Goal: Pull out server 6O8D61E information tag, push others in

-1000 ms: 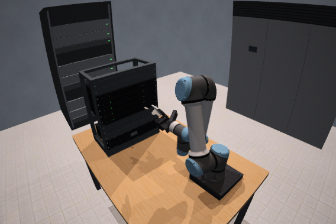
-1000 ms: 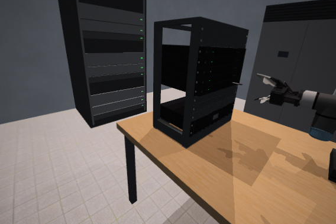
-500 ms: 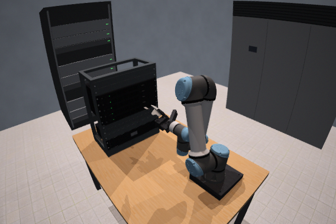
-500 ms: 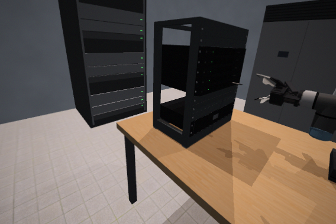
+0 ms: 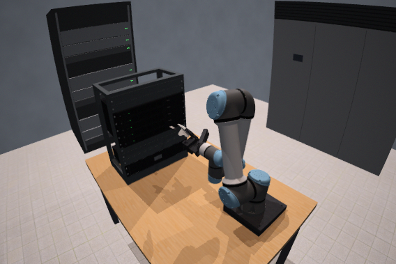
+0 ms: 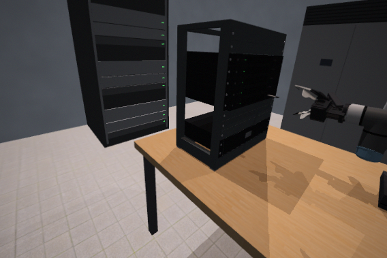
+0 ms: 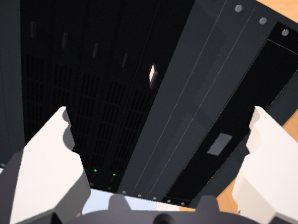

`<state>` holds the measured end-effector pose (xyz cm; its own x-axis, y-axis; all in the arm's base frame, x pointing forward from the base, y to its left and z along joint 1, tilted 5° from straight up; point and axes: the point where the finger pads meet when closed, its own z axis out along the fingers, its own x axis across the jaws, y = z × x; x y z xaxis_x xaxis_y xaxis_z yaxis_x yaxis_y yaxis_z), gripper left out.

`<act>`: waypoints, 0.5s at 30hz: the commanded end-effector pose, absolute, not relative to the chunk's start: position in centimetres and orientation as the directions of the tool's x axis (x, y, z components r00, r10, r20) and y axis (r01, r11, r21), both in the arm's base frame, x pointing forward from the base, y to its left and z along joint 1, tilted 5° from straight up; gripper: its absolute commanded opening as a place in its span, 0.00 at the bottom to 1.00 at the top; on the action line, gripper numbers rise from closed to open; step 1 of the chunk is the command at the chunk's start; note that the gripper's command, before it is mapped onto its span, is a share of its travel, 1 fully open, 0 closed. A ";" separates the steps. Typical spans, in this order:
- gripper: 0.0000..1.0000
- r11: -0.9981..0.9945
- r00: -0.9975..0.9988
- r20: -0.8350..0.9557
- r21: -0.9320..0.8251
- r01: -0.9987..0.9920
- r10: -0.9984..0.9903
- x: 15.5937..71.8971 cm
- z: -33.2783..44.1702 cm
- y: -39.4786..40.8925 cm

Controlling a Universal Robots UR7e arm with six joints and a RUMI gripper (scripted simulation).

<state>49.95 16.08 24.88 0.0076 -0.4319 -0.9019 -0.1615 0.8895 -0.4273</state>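
Gripper [image 5: 177,130] [image 6: 296,101] [image 7: 158,108] standing wide, nothing between fingers, hovering in front of rack [image 5: 150,86] [image 6: 225,70] [image 7: 172,97]. Wooden table [image 5: 167,211] [image 6: 238,186] supporting rack, upright. Arm base plate [image 5: 280,206] [image 6: 383,194] sitting on table, well apart from rack front. Pulled-out information tag [image 5: 172,127] [image 6: 273,96] [image 7: 153,75] sticking out of rack front, lowest of tag row. Service tag print too small to read; 6O8D61E server's place in rack: cannot tell.
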 end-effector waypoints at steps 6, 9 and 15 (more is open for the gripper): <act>1.00 0.879 0.009 -0.891 -0.450 -0.160 -0.455 50.0 24.9 16.1; 1.00 0.875 0.010 -0.887 -0.457 -0.160 -0.462 50.0 24.9 16.1; 1.00 0.870 0.010 -0.882 -0.467 -0.159 -0.472 50.1 24.9 16.1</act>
<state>50.04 16.08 24.87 0.0089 -0.4641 -0.8858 -0.1601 0.8737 -0.4594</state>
